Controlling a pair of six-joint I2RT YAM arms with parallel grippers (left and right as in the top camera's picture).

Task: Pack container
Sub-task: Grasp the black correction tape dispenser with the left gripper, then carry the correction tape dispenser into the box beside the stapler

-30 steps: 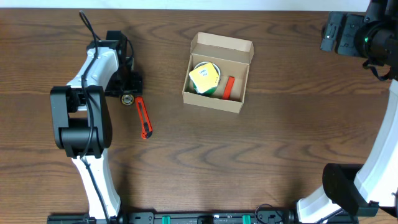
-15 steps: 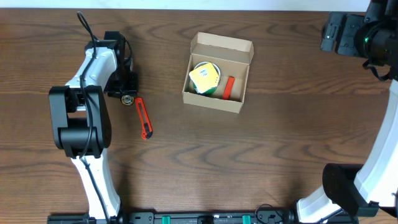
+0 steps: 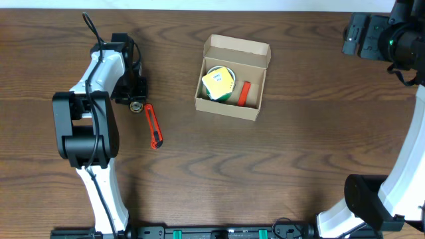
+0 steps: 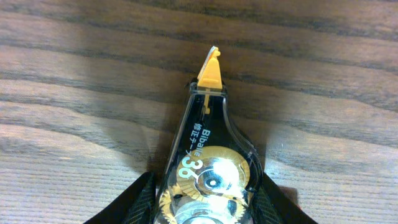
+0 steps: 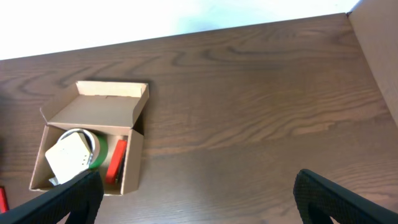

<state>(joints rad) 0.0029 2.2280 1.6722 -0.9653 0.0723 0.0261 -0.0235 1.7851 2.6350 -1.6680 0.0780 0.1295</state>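
The container (image 3: 254, 111) is a tan cardboard box at the table's middle back, its flap lid open; it also shows in the right wrist view (image 5: 99, 115). Inside lie a green tape roll (image 3: 226, 97) under a yellow-white pad (image 3: 217, 83), and a red item (image 3: 244, 93). A clear correction tape dispenser (image 4: 208, 146) with gold gears and an orange tip lies on the wood at the left (image 3: 136, 104). My left gripper (image 4: 207, 193) is shut on its sides. Far at the back right, my right gripper (image 5: 199, 199) hangs open with nothing in it.
A red-orange box cutter (image 3: 153, 125) lies on the table just right of the left gripper (image 3: 131, 95). The left arm's base (image 3: 144, 231) stands at the front left. The right arm (image 3: 388, 40) reaches along the right edge.
The left gripper's fingers have closed onto the correction tape dispenser, and that arm has shifted slightly. The right arm and the box have not moved.
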